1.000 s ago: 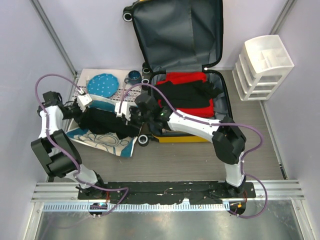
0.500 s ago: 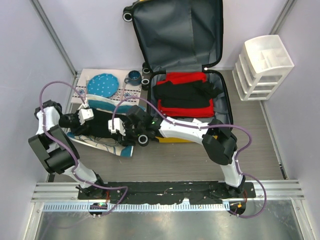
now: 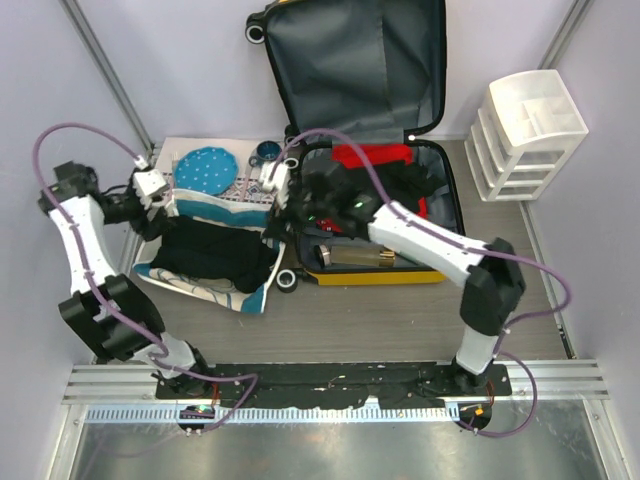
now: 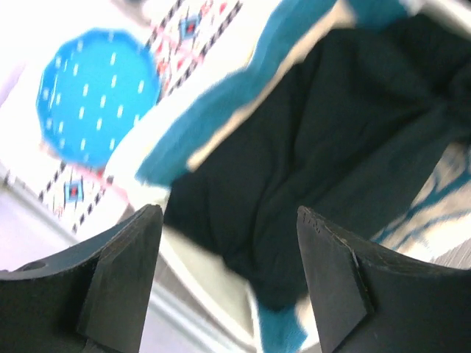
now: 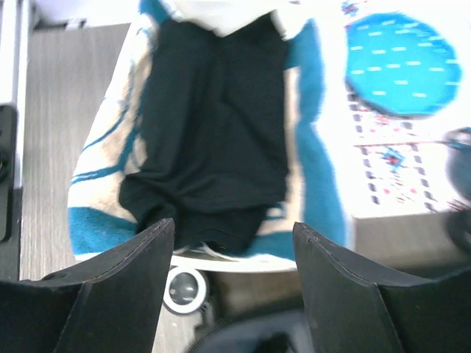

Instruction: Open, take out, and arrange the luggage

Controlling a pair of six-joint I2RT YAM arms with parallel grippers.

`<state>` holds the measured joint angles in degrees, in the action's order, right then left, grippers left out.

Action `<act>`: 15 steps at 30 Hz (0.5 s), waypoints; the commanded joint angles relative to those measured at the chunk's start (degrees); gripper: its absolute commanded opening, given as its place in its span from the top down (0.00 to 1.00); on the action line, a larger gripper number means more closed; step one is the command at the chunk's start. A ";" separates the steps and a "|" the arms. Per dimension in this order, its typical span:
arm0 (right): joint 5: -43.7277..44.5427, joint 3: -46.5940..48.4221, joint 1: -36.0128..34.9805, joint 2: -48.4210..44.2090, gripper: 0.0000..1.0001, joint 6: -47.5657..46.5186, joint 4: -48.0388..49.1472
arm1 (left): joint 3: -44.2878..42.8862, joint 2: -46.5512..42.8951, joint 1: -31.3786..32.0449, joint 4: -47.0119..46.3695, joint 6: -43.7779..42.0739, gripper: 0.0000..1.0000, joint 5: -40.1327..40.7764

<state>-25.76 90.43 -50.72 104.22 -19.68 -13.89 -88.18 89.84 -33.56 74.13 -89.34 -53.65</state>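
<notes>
Pale lilac walls [image 3: 60,120] closed in a wood-grain bench [image 3: 400,320], with a white drawer unit [image 3: 525,135] at the far right. The luggage [image 3: 370,275] lay open at the middle back. Its lid [image 3: 360,60] stood up against the rear wall, showing the grey lining, and its yellow base lay flat with its long axis running from left to right along that wall. Red and black clothes [image 3: 385,190] lay folded in the base. Left of the case, a patterned cloth [image 3: 245,190] carried a blue plate [image 3: 207,170] and a dark cup [image 3: 266,153]. Nearer the arms, a teal and cream towel [image 3: 190,280] held a black garment [image 3: 215,250] spread flat. Both hands hung above that towel. The left hand [image 4: 228,213] had its fingers spread wide with nothing between them, the dark cloth below and apart from it. The right hand [image 5: 232,224] was likewise spread and empty, looking down on the same garment. From both hands the case lay off to the robot's right. The right hand hung just beside the left rim of the base, while the left hand was well apart, over the towel's far left corner. The right arm therefore looked better placed for the next reach. That reach would likely mean swinging right over the rim and coming down across the folded pile.
</notes>
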 commanded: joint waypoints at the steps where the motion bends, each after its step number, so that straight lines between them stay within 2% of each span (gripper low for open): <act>1: 2.45 -1.64 8.49 -9.12 0.30 6.85 -0.87 | 3.17 -8.34 12.53 -13.68 26.96 0.25 -1.39; 2: 4.03 -3.06 10.53 -11.74 0.30 6.94 -1.48 | 8.06 -10.28 15.17 -20.62 40.25 0.25 -0.15; 3: 4.40 -4.46 12.64 -13.07 0.30 6.42 -1.93 | 10.55 -11.78 20.67 -27.30 44.82 0.25 0.90; 4: 4.84 -7.00 17.19 -14.39 0.31 5.45 -2.80 | 12.75 -12.93 23.51 -37.81 48.09 0.26 2.13; 5: 5.80 -8.24 19.15 -16.75 0.31 4.14 -4.38 | 16.16 -14.07 26.59 -42.27 51.25 0.26 5.36; 6: 6.42 -9.56 21.78 -17.82 0.32 3.34 -5.00 | 17.24 -13.82 32.88 -49.79 56.16 0.26 7.92; 9: 7.12 -12.73 30.66 -20.72 0.34 4.12 -7.81 | 16.03 -8.04 43.97 -56.62 65.13 0.27 14.35; 12: 8.00 -14.05 37.00 -21.34 0.35 3.60 -9.93 | 11.03 -0.39 51.37 -60.92 71.65 0.30 19.71; 15: 7.92 -15.55 40.69 -20.73 0.41 1.32 -10.72 | 5.23 7.52 56.91 -61.91 72.20 0.33 24.72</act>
<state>-18.61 75.92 -12.80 84.88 -16.32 -21.93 -76.79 90.30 17.37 22.52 -26.96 -38.09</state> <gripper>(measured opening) 0.633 0.686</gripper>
